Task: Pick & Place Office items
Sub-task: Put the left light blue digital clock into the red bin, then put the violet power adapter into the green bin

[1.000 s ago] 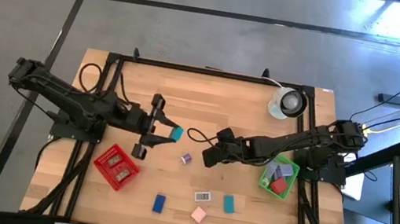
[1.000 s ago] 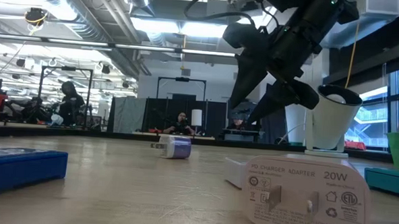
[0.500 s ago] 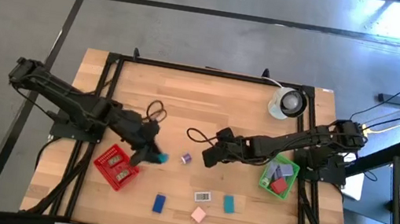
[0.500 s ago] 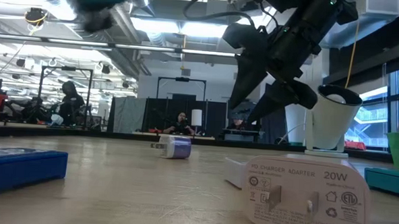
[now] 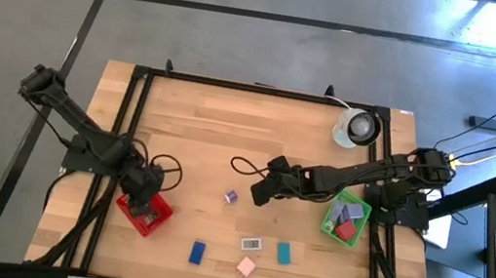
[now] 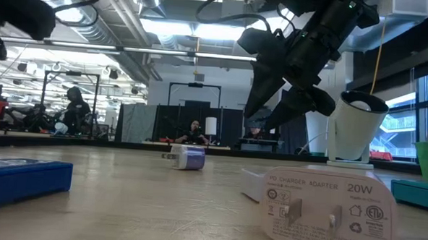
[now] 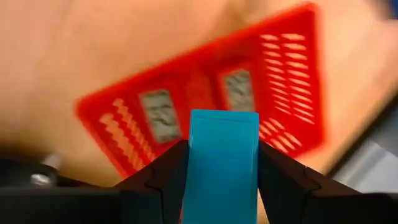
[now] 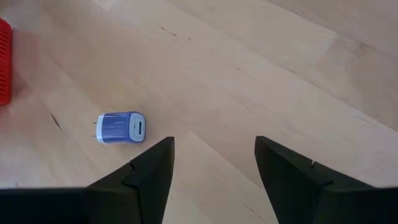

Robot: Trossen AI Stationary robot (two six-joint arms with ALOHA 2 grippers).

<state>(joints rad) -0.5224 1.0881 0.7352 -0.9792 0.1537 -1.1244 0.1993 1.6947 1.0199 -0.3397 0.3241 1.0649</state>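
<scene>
Left hand (image 7: pixel 222 180) clamped on a teal block (image 7: pixel 222 163), poised right over the red basket (image 5: pixel 145 210), right hand (image 8: pixel 211 163) spread wide above the bench (image 5: pixel 230 127), lavender charger (image 8: pixel 119 128) lying just ahead of it

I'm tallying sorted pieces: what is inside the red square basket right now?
Two grey-patterned flat pieces lie in the red square plastic basket. The left gripper hangs above it, shut on a teal block, which hides part of the basket floor.
</scene>
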